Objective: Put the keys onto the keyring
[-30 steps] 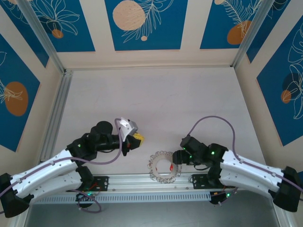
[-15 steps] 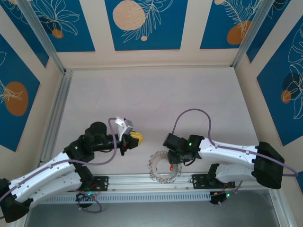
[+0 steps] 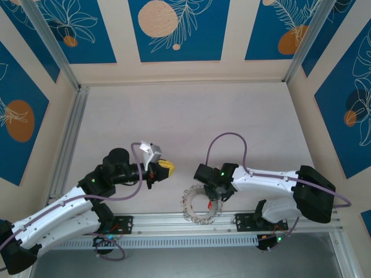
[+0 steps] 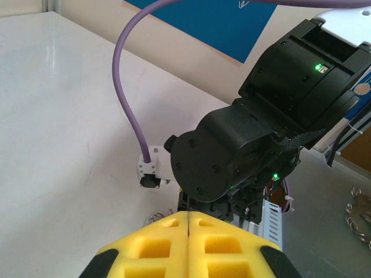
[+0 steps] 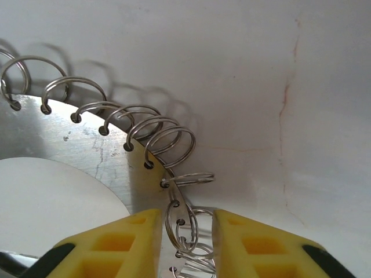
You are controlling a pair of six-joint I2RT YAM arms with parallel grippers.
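The pale table (image 3: 191, 116) is walled in by blue panels (image 3: 174, 29) printed with orange discs and white leaf outlines. The top view takes in both white-and-black arms reaching inward from the near edge.

The left gripper (image 3: 168, 168) hangs over bare table, well apart from the work. Its own camera shows the yellow fingers (image 4: 168, 246) pressed flat together with nothing between them. That camera looks straight at the right arm's black wrist housing (image 4: 232, 156), with small green lights and a purple cable (image 4: 124, 87) ending in a white plug.

The keyring (image 3: 200, 204) lies flat at the table's near edge, its near part reaching over the rail, under the right arm's wrist. From above it reads as a silvery ring with a fringe. The right wrist view shows a flat metal band (image 5: 87, 142) with holes along its rim.

The right gripper (image 5: 185, 237) stands partly open astride that rim, several fringe pieces between its fingers; whether they are pinched is unclear.

The keys (image 5: 156, 133) look like small wire loops up close, one per hole. The red-headed piece (image 3: 209, 205) shows from above.
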